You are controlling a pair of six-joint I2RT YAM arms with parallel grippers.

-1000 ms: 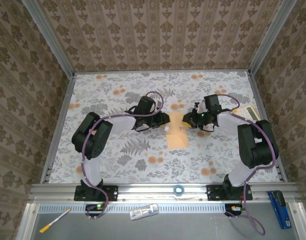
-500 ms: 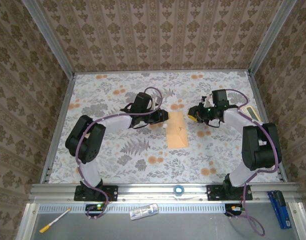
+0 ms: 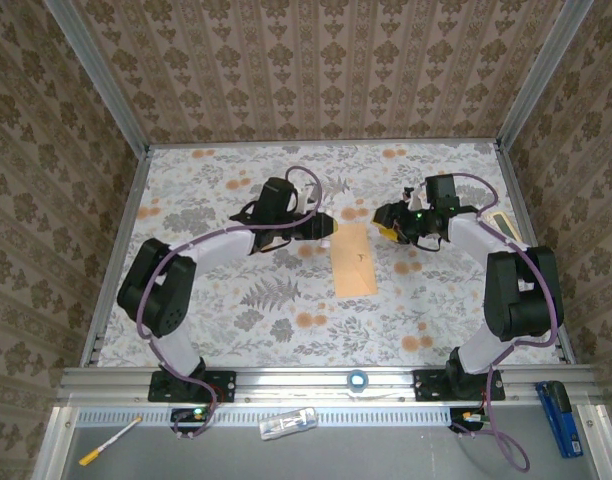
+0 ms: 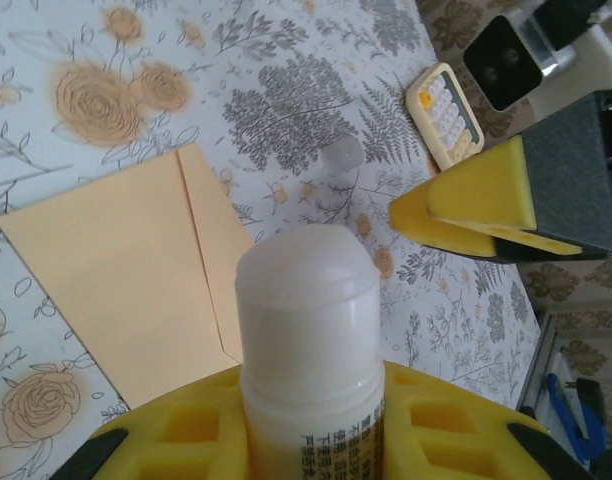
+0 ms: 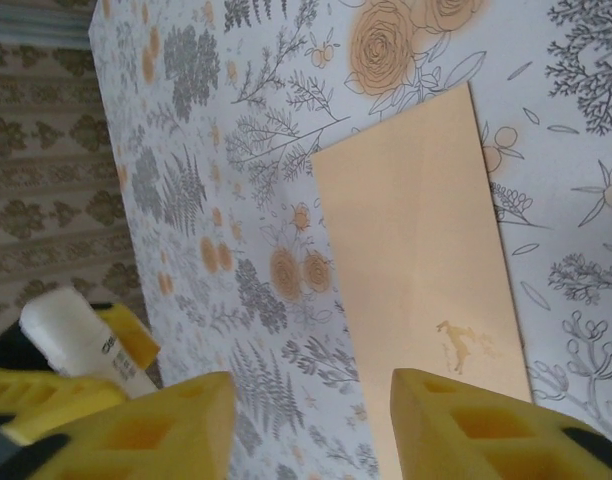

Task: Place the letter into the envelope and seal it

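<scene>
Tan envelope (image 3: 354, 258) lies flat mid-bench, long side running toward the near edge, its far end between the two hands. Left hand (image 3: 326, 227) clamped on a white glue stick (image 4: 306, 330), tip bare, just off the far-left corner. Right hand (image 3: 386, 225) jaws apart, empty, beside the far-right corner. Letter not seen; likely inside. Sealing step, I judge: press evenly along the flap, pin the paper against sliding, keep the stick clear.

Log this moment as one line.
left gripper: shut on glue stick | right gripper: open, empty | envelope: flat on tablecloth
</scene>
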